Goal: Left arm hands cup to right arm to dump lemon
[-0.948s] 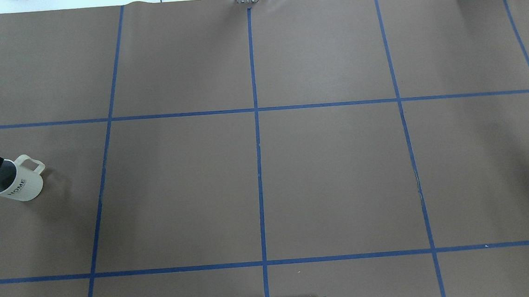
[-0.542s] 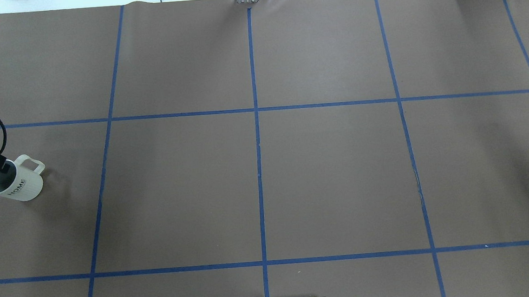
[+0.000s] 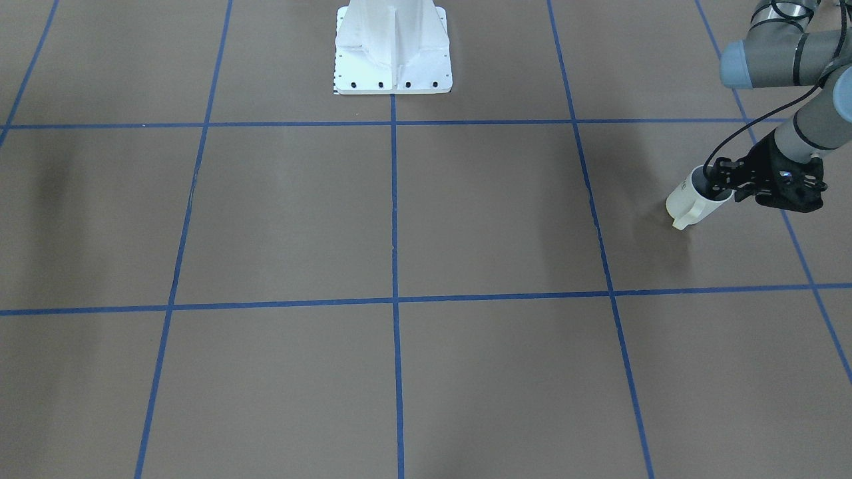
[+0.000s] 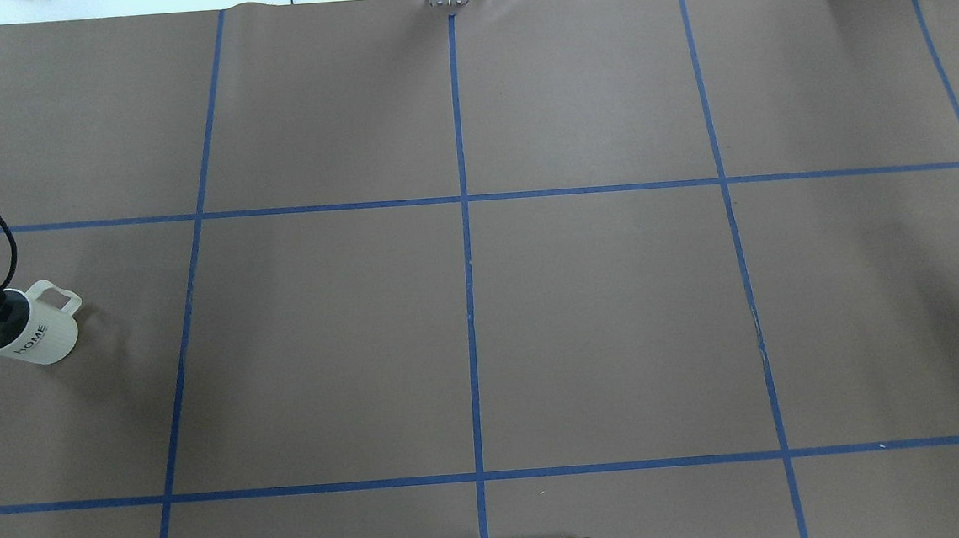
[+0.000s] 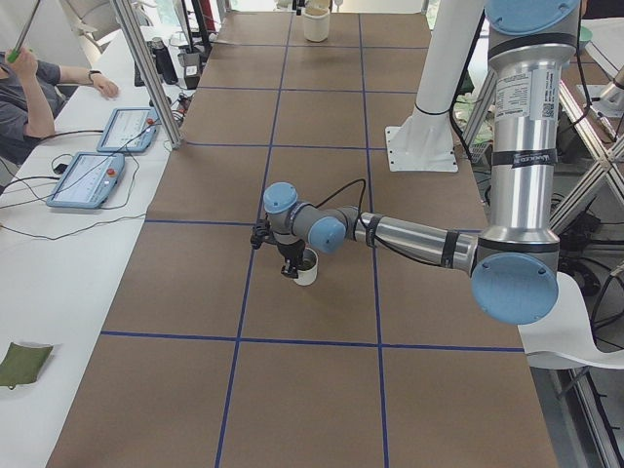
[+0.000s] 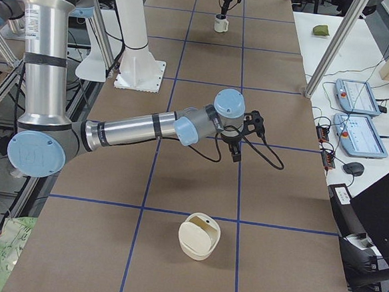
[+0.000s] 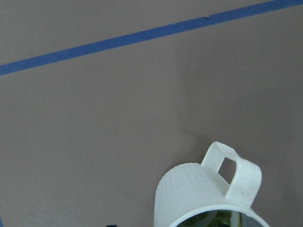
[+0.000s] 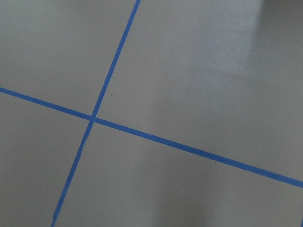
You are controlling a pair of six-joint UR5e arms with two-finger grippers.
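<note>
- A brown table cover (image 4: 601, 311), gridded with blue tape lines (image 4: 470, 303), fills the overhead view.
- In the exterior left view, a white side table (image 5: 58, 253) along the left edge holds two tablets (image 5: 86, 180).
- An aluminium post (image 5: 146, 73) stands at upper left.

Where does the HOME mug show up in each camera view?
Front-facing: mug right edge, mid-height.
Overhead: mug left edge, mid-height.
Exterior left: mug centre.
Exterior right: mug far top.
Left wrist: mug bottom right.
Right wrist: absent.
Shared landmark: white robot base.

Reaching far out and low with the left pincer (image 3: 714, 185); holding the right pincer (image 6: 235, 154) aloft, fingers pointing down.
</note>
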